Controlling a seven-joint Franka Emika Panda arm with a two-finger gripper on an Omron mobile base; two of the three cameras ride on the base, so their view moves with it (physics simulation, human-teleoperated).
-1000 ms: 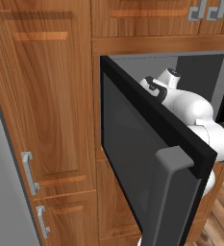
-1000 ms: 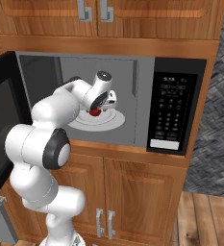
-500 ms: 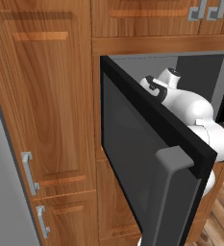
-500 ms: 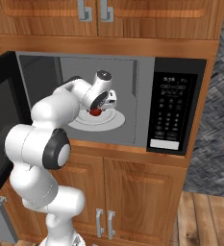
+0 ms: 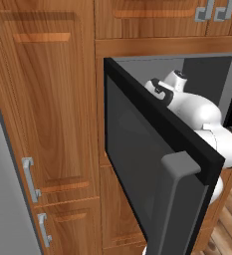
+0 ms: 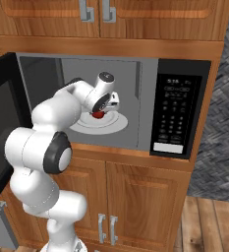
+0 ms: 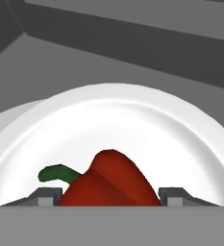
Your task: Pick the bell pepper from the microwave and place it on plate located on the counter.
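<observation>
In the hand view, the gripper (image 7: 108,198) sat low over the bell pepper (image 7: 109,180), its two dark fingertips (image 7: 46,196) showing at either side of the red flesh. The jaws stood spread around the pepper, one tip on each side, but whether they pressed on it could not be told. The pepper lay on its side, its green stem pointing toward the left of that view, on the white turntable dish (image 7: 132,125) inside the microwave (image 6: 135,83). Beyond the dish ran the grey floor and the back wall of the oven cavity.

From the right base view, the arm reached into the open cavity, the gripper (image 6: 100,112) angled down over the pepper (image 6: 99,114) near the middle of the dish (image 6: 113,124). The control panel (image 6: 174,115) stood at the right of the oven. In the left base view, the dark glass door (image 5: 137,164) hung swung open, with its grey bar handle (image 5: 174,194) nearest the camera. Wooden cabinets (image 6: 145,192) lay above and below the oven.
</observation>
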